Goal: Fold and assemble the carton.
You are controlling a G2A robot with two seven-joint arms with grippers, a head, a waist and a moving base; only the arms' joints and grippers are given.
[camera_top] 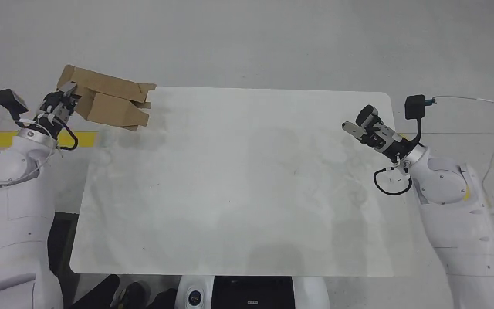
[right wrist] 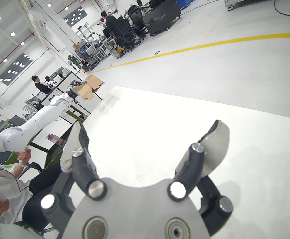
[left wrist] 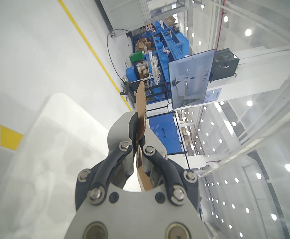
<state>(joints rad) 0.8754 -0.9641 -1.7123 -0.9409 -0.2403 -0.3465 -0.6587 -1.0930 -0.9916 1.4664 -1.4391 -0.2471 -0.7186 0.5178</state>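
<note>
Left fingers (left wrist: 117, 133) clamped – right fingers (right wrist: 218, 138) (both) spread wide.

Brown carton (camera_top: 108, 94), partly folded, flaps splayed, aloft off far left corner of table (camera_top: 231, 201)

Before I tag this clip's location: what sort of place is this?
Probably an industrial robot lab or warehouse hall: blue bins on racks, a yellow floor line, and office chairs beyond the table.
</note>
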